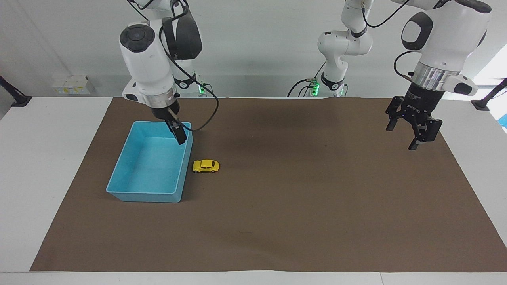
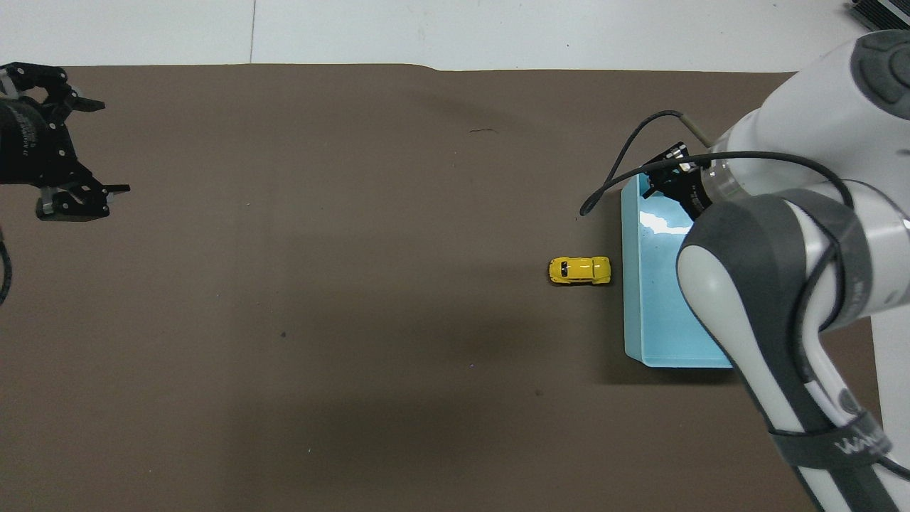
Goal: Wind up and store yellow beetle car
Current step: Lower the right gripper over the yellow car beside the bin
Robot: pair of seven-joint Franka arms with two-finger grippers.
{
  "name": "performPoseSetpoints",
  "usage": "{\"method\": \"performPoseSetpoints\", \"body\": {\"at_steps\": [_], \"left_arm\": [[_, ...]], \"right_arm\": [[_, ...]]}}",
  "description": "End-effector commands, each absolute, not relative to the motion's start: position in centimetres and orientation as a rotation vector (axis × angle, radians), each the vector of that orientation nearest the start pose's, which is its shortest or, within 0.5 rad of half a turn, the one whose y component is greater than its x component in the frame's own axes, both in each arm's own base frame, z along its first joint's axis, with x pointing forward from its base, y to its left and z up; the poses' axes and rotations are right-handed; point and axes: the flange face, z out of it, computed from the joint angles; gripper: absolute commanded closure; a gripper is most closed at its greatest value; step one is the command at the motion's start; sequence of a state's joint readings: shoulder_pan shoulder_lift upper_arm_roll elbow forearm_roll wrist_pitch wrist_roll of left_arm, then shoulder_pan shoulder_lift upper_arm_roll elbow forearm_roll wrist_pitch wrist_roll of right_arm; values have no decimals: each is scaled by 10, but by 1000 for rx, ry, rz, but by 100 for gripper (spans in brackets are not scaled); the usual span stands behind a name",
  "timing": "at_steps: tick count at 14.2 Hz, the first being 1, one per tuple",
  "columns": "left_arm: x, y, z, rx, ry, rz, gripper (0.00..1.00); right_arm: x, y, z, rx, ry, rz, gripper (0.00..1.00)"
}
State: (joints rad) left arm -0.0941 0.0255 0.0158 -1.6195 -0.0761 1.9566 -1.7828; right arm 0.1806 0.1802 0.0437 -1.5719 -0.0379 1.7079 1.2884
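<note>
The yellow beetle car (image 1: 206, 166) (image 2: 579, 270) stands on its wheels on the brown mat, right beside the long wall of the light blue bin (image 1: 144, 196) (image 2: 626, 299), on the side toward the left arm's end. My right gripper (image 1: 180, 136) hangs over the bin's corner nearest the robots, on the car's side, seen edge-on and holding nothing. My left gripper (image 1: 401, 138) (image 2: 110, 148) hangs open and empty over the mat near the left arm's end, well away from the car.
The brown mat (image 1: 277, 221) covers most of the white table. In the overhead view the right arm (image 2: 775, 284) hides much of the bin. A small dark scrap (image 2: 483, 131) lies on the mat toward the table's front edge.
</note>
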Motion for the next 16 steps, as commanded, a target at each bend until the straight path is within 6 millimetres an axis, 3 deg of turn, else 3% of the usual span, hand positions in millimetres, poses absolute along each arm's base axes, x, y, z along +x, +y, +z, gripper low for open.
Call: {"method": "performPoseSetpoints", "body": {"at_steps": [1,3,5,12,16], "left_arm": [[582,-37,656,1899,2203,170,0],[565,-37,669,1952,2196,142,0],[550,-34,664,2139,2083,107,0],[536,-30,659,2763,1295,77,0],[533,-16,659,2957,820,78,0]], "right_arm": [[609,150,509,-2648,1807,-37,0],[613,153,498,-2583,1892,-39,0],[615,165,483,-2497,2006,-48,0],[609,180,413,-2287,2235,-127,0],[588,187,371,-2298,2280,-99,0]]}}
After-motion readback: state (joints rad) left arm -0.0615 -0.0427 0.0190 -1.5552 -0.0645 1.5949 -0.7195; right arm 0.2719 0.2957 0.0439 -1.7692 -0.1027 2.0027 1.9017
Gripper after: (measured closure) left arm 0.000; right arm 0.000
